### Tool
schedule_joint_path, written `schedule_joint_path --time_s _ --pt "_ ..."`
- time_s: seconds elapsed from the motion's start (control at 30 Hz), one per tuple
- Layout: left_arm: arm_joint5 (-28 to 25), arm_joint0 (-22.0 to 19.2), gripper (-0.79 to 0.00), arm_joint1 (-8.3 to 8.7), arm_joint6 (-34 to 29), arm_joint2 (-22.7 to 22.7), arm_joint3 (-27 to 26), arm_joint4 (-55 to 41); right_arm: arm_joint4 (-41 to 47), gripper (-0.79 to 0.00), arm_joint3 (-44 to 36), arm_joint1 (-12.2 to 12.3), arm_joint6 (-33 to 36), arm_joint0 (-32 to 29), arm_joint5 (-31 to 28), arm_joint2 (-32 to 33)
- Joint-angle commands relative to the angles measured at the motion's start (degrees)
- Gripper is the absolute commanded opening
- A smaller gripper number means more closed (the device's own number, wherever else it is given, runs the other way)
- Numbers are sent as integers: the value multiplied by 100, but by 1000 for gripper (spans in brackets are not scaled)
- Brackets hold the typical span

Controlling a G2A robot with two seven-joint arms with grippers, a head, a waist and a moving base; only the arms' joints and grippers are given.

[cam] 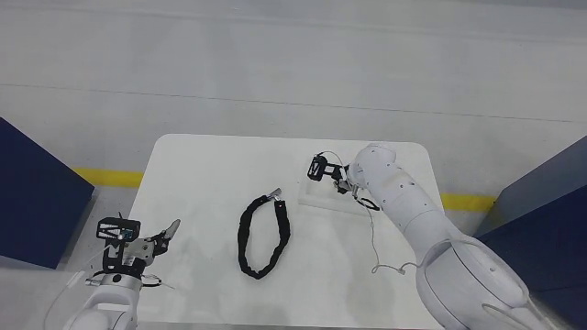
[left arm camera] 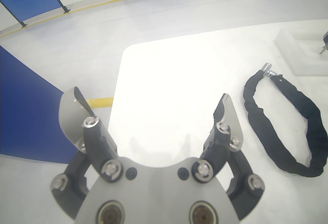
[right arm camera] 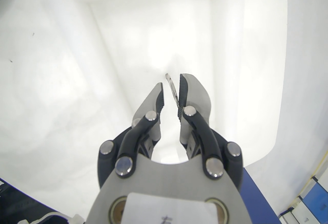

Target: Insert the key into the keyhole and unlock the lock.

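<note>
A black fabric-covered chain lock (cam: 261,238) lies in a loop mid-table, its metal lock head (left arm camera: 269,71) at the far end. My right gripper (right arm camera: 171,81) points down into a white foam tray (right arm camera: 230,4) beside the lock. Its fingers stand narrowly apart around a small metal key (right arm camera: 174,93). The key rests against one pad, with a gap to the other. In the top view this gripper (cam: 337,183) is over the tray (cam: 307,197). My left gripper (left arm camera: 151,94) hangs open and empty above the table's near left part, to the left of the chain (left arm camera: 282,117).
The white table (cam: 211,174) has rounded corners, with bare surface between my left gripper (cam: 163,236) and the chain. Blue panels flank the table on both sides. A thin cable (cam: 376,247) trails from the right arm across the table.
</note>
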Motion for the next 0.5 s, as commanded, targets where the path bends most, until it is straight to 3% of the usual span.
schedule_joint_path --time_s 0.0,0.47 --pt "0 0 0 0 0 0 0 0 -4 -785 14 -2 -34 25 -36 3" --pt "0 0 0 0 0 0 0 0 -407 -785 -167 204 -826 118 -224 1"
